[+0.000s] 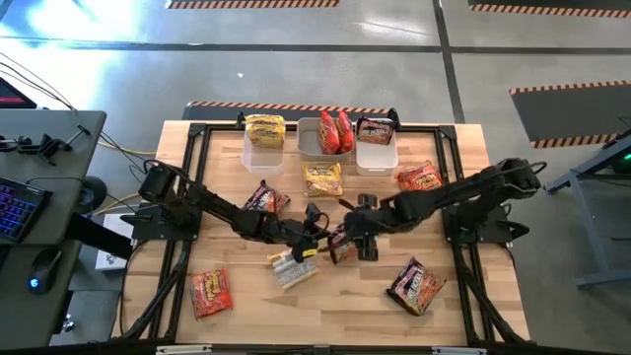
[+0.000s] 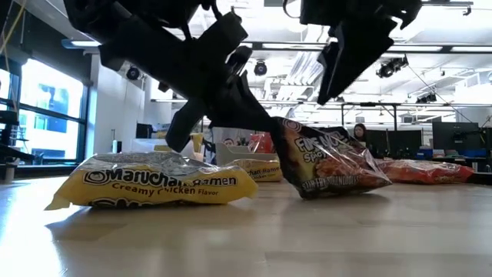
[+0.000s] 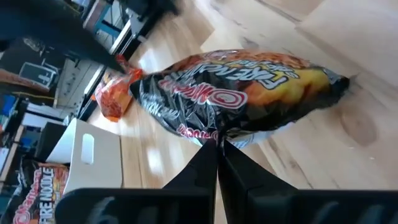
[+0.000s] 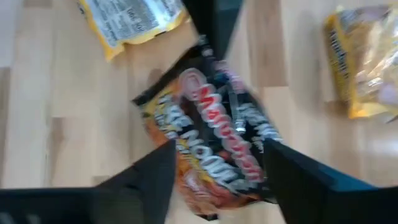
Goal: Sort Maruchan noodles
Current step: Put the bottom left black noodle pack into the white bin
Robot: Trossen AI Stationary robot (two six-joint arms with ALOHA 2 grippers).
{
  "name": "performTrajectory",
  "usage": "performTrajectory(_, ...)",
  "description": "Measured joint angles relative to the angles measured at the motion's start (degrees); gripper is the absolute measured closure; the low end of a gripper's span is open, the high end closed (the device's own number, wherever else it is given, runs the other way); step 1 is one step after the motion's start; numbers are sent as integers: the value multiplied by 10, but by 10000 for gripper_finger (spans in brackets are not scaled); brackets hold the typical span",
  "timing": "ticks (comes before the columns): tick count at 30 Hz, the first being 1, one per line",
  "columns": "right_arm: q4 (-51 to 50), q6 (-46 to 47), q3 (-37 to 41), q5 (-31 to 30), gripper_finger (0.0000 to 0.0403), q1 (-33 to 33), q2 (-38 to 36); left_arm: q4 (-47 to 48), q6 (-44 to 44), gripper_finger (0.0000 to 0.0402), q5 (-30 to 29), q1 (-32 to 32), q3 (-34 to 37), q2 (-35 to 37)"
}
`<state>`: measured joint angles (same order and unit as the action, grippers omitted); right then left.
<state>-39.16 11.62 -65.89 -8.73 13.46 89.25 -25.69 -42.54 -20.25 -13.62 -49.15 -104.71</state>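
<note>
A dark Maruchan packet (image 1: 340,242) is at mid-table with my left gripper (image 3: 217,149) shut on it. My right gripper (image 4: 217,180) is open just above the packet. Its fingers stand on either side without touching, and the low view shows them (image 2: 338,73) clear above it. A yellow packet (image 2: 154,185) lies flat beside it, toward the near edge. Loose packets lie flat on the table: dark (image 1: 266,197), yellow (image 1: 322,177), red (image 1: 419,177), red-orange (image 1: 210,293) and dark (image 1: 416,286). My left gripper pinches the dark packet's crimped edge (image 3: 217,134) between its two shut fingertips. The fingers come slanting down from the table's left side (image 2: 231,92). The packet stands tilted on edge, and its lower end (image 2: 338,185) looks to rest on the table.
Three clear tubs stand along the far edge, holding a yellow packet (image 1: 264,130), red packets (image 1: 335,133) and a dark packet (image 1: 377,130). Black frame rails (image 1: 187,197) run along the table's sides. Bare wood lies near the front edge, in the middle.
</note>
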Motion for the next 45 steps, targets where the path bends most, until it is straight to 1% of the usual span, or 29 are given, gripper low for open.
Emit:
performTrajectory(1,-5,-12,-6,4,163,-9,0,-1,-2,401,0,-2,0,0)
performTrajectory(2,-7,-23,-9,20,150,-21,0,-4,-2,401,-1,-3,0,0)
performTrajectory(5,-10,-48,-8,90,128,-64,4,-13,-4,401,-10,-6,0,0)
performTrajectory(9,6,-76,-8,175,124,-111,20,-13,-17,401,-21,-9,0,0)
performTrajectory(12,25,-88,-8,235,123,-132,38,-20,-17,401,-29,-10,0,0)
performTrajectory(16,37,-89,-8,293,123,-139,77,-30,-19,401,-40,-10,0,0)
performTrajectory(19,39,-82,-8,322,123,-137,104,-29,-14,401,-45,-10,0,0)
performTrajectory(24,49,-51,-8,328,123,-122,132,-29,-12,401,-55,-10,0,0)
performTrajectory(28,67,-26,-8,301,137,-107,132,-29,-3,401,-58,-10,0,0)
performTrajectory(31,72,-6,-8,289,166,-100,132,-29,6,401,-58,-10,0,0)
performTrajectory(38,75,28,-8,286,254,-93,132,-30,25,401,-69,-10,0,0)
performTrajectory(42,84,44,-8,284,279,-93,132,-30,36,398,-107,-10,0,0)
performTrajectory(45,93,46,-8,284,289,-92,132,-29,46,387,-116,-10,0,0)
